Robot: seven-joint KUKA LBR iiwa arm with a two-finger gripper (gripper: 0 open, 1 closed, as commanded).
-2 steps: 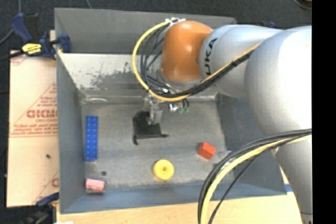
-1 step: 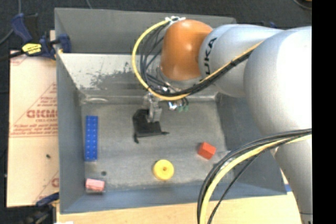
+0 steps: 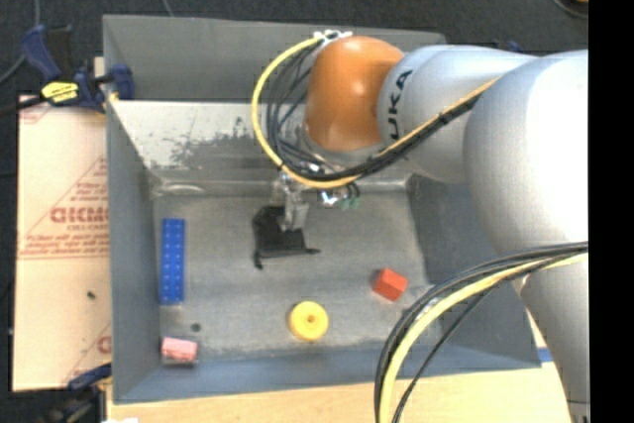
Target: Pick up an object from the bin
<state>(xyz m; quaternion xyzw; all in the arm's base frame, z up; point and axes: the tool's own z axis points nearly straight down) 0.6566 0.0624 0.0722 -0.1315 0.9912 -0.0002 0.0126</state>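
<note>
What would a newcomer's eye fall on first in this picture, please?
Most likely the arm's orange wrist cover above the middle of the grey bin, with the gripper over a black object. Next come the bright pieces on the floor: a long blue brick at left, then a yellow ring and an orange-red block nearer the front wall.

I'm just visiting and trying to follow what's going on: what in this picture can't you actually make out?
In the camera view:
1. The black thing under the pincer: too dark to tell its kind, or whether the pincer touches it.
2. The right-hand part of the bin: hidden by the grey arm.
3. The dark speck near the pink block: too small to name.
</note>
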